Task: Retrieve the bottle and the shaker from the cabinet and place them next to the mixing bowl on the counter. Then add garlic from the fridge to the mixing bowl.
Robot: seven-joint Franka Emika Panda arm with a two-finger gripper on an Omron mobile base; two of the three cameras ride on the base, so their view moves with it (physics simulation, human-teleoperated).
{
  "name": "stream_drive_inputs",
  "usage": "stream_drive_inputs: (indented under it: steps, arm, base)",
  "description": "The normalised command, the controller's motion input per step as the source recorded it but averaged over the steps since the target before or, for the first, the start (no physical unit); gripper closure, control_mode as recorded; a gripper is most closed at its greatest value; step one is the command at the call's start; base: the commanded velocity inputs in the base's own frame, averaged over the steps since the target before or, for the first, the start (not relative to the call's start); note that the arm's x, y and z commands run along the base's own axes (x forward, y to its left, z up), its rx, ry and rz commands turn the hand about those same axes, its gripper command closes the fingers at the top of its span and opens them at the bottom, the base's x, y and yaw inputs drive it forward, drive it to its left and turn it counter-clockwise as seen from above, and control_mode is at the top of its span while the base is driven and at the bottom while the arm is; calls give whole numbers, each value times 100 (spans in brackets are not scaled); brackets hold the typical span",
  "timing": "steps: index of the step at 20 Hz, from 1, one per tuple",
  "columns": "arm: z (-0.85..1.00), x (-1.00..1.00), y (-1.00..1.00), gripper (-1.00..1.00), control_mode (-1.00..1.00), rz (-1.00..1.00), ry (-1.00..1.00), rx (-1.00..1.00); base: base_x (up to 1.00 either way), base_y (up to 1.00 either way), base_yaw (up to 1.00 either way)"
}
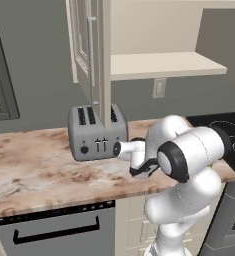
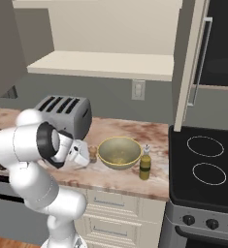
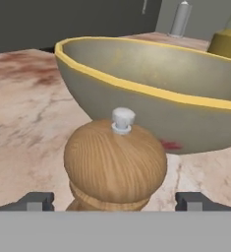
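Hand view puts the gripper (image 3: 115, 202) right at the small brown wooden shaker with its round knob top (image 3: 115, 165): your jaws stand wide apart either side of it, gripping nothing. It stands upright on the marbled brown-and-beige stone counter (image 3: 28, 133), just beside the wide pale olive-yellow mixing bowl (image 3: 151, 83). Beyond, the slim olive-yellow glass bottle (image 2: 145, 163) flanks the bowl's far side.

Arm bent low, end effector (image 3: 115, 201) jaws spread wide

Grained wooden shaker (image 3: 114, 165), smooth matt bowl (image 3: 151, 88), marbled stone counter (image 3: 28, 113), brushed metal toaster (image 1: 96, 132)
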Motion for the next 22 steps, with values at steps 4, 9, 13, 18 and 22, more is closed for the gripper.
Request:
stream_drive_inputs:
  steps: [4, 9, 13, 18, 22]
  arm:
    - [0, -19, 14, -100, -100, 0, 0, 0]
    - [14, -11, 14, -100, -100, 0, -3, 0]
    - [46, -1, 8, -100, -100, 0, -5, 0]
    - [65, -3, 0, -100, -100, 0, -6, 0]
    - [66, -9, 0, -100, -100, 3, -4, 0]
  base:
    - [0, 0, 0]
    - [0, 0, 0]
    - [0, 0, 0]
    - [0, 0, 0]
    - [0, 0, 0]
